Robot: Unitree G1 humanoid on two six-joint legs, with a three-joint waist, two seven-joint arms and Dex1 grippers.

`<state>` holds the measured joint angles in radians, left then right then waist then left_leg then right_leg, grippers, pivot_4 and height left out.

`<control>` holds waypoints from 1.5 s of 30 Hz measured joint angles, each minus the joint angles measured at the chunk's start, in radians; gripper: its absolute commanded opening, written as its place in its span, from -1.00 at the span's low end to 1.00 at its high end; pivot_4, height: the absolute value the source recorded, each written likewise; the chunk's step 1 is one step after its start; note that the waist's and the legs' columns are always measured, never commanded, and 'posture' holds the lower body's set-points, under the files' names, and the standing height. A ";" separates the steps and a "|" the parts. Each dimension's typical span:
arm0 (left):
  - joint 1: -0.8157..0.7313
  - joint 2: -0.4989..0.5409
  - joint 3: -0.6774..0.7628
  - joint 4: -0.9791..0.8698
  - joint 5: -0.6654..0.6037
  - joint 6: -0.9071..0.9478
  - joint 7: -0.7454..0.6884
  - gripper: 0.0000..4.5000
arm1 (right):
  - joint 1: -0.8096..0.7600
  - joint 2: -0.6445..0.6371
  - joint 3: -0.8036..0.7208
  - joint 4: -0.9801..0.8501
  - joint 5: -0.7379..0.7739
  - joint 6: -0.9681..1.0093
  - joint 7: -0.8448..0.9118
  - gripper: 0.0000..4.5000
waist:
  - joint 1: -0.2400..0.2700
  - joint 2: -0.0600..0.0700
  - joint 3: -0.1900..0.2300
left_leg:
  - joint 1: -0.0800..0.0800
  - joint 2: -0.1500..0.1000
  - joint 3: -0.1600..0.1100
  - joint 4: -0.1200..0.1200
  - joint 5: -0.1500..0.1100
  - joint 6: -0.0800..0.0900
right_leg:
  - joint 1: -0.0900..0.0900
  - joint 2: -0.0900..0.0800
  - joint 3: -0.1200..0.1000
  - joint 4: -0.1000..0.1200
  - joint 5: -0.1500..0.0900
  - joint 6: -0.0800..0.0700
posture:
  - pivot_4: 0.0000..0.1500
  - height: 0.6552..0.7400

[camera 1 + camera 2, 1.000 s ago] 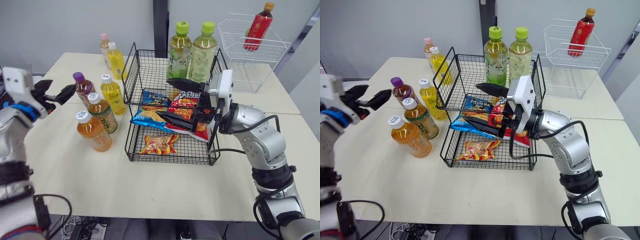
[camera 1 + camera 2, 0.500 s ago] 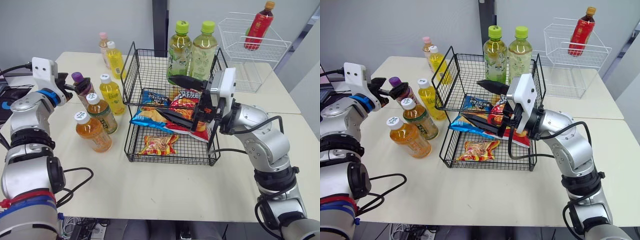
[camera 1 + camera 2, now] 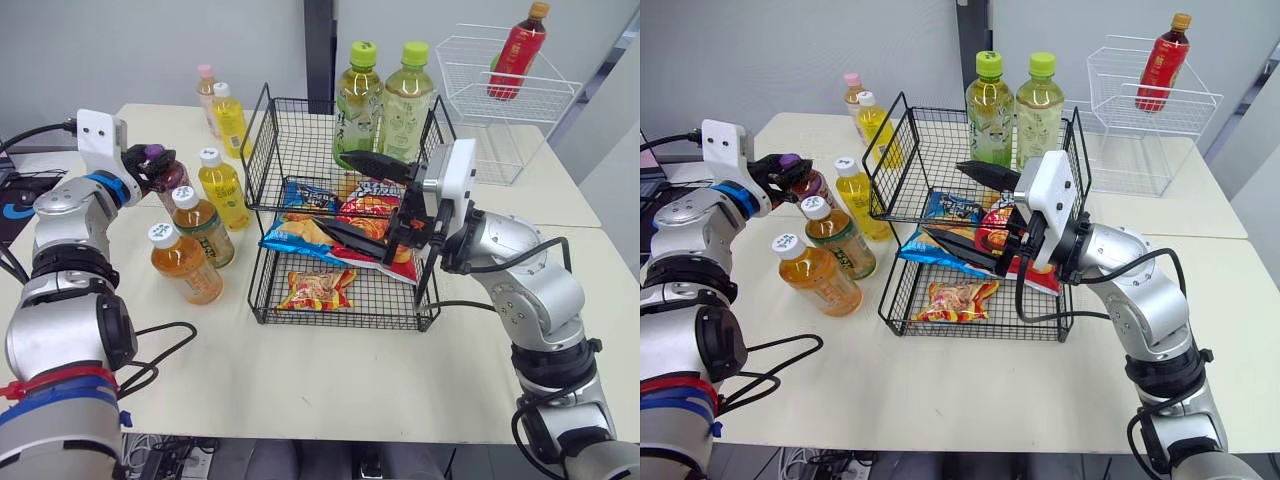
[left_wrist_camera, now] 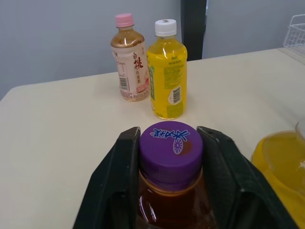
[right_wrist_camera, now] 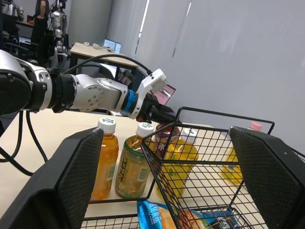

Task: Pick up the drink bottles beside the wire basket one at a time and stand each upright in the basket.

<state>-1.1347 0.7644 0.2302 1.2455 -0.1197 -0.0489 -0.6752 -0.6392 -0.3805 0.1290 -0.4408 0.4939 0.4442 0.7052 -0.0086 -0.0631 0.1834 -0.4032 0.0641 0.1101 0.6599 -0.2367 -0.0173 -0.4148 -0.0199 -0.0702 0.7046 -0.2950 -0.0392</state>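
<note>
Bottles (image 3: 187,265): nine (six beside black basket (image 3: 262,150)); wire baskets (image 3: 520,100): two.

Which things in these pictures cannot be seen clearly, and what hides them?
Purple-capped bottle: label, left wrist view; cut by the edge, flanked by the left gripper.
Green-capped bottles: bases, eye views; behind wire basket and right gripper.
Red bottle: label too small, eye views.

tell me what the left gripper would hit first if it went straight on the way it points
The purple-capped bottle of brown drink: its cap sits between the left gripper's fingers, touching both. Beyond it, probably the yellow white-capped bottle, though depth is unclear.
</note>
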 measured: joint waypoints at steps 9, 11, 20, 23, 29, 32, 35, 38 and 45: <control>-0.009 -0.001 0.002 0.020 0.015 -0.012 0.031 -0.39 | 0.009 -0.001 0.000 -0.022 0.001 0.005 -0.014 1.00 | -0.007 0.000 0.000 | 0.000 0.000 0.000 0.000 0.000 0.000 | 0.000 0.000 0.000 0.001 0.000 0.000 | 1.00 1.00; -0.008 0.007 0.004 0.020 0.014 -0.012 0.026 -0.39 | 0.012 -0.001 0.000 -0.023 0.000 0.005 -0.016 1.00 | -0.012 0.000 0.000 | 0.000 0.000 0.000 0.000 0.000 0.000 | 0.000 0.000 0.000 0.001 0.000 0.000 | 1.00 1.00; -0.068 0.126 0.012 -0.035 0.006 0.029 -0.101 -0.39 | 0.025 0.000 -0.001 -0.023 -0.005 -0.002 -0.031 1.00 | -0.019 -0.002 0.001 | -0.014 0.000 -0.002 0.003 0.002 -0.004 | -0.012 0.000 -0.002 0.001 0.003 -0.005 | 1.00 1.00; -0.168 0.152 0.012 -0.102 -0.013 0.115 -0.177 -0.39 | 0.032 0.008 0.000 -0.023 -0.022 -0.021 -0.039 1.00 | -0.009 -0.005 0.003 | -0.015 -0.001 -0.003 0.003 0.002 -0.004 | -0.011 0.000 -0.003 -0.001 0.003 -0.004 | 1.00 1.00; -0.400 0.144 -0.023 -0.266 -0.039 0.322 -0.297 -0.39 | 0.041 0.044 0.001 -0.024 -0.072 -0.069 -0.083 1.00 | -0.007 -0.005 0.003 | -0.015 -0.001 -0.003 0.003 0.002 -0.004 | -0.009 0.000 -0.003 -0.005 0.004 -0.002 | 1.00 1.00; -0.476 0.099 -0.043 -0.301 -0.042 0.409 -0.306 -0.39 | 0.041 0.058 0.001 -0.024 -0.095 -0.089 -0.112 1.00 | -0.008 -0.005 0.003 | -0.014 -0.001 -0.004 0.003 0.002 -0.004 | -0.009 0.000 -0.003 -0.005 0.003 0.000 | 1.00 1.00; -0.525 0.042 -0.067 -0.318 -0.056 0.486 -0.340 -0.39 | 0.046 0.067 -0.001 -0.026 -0.120 -0.101 -0.136 1.00 | -0.009 -0.005 0.003 | -0.014 -0.001 -0.004 0.003 0.002 -0.004 | -0.009 0.000 -0.003 -0.004 0.002 0.002 | 1.00 1.00; -0.587 -0.030 -0.088 -0.319 -0.070 0.539 -0.367 -0.39 | 0.061 0.075 -0.001 -0.031 -0.132 -0.113 -0.156 1.00 | -0.008 -0.004 0.003 | -0.015 -0.001 -0.003 0.003 0.002 -0.004 | -0.009 0.000 -0.002 -0.005 0.004 -0.002 | 1.00 1.00; -0.625 -0.096 -0.125 -0.334 -0.078 0.563 -0.426 -0.39 | 0.078 0.076 -0.003 -0.044 -0.161 -0.117 -0.190 1.00 | -0.026 0.000 0.005 | -0.012 0.000 -0.001 0.002 0.003 -0.005 | -0.011 0.002 0.001 0.000 0.004 -0.002 | 1.00 1.00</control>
<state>-1.7602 0.6679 0.1050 0.9117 -0.1980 0.5143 -1.1009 -0.5609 -0.3047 0.1259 -0.4852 0.3334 0.3269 0.5151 -0.0348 -0.0635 0.1885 -0.4154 0.0637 0.1088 0.6623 -0.2336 -0.0222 -0.4261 -0.0182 -0.0694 0.7049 -0.2908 -0.0415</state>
